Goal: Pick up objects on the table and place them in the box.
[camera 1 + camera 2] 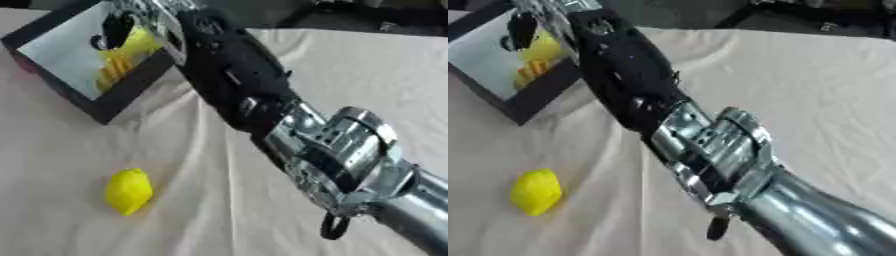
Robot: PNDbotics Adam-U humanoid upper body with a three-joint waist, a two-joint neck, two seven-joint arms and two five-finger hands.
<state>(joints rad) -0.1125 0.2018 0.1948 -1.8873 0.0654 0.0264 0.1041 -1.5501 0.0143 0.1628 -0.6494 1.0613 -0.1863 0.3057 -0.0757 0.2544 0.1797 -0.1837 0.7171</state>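
Right arm reaching across the table to the box at far left.
The right hand (118, 27) is over the box (61, 82), its dark fingers by a yellow object (131, 50) inside; how fully they close cannot be told. A second yellow object (129, 191) lies on the cloth (367, 75), near left, well apart from the box.

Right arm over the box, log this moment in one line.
right hand: over box | holding: can't tell | lemon: on cloth
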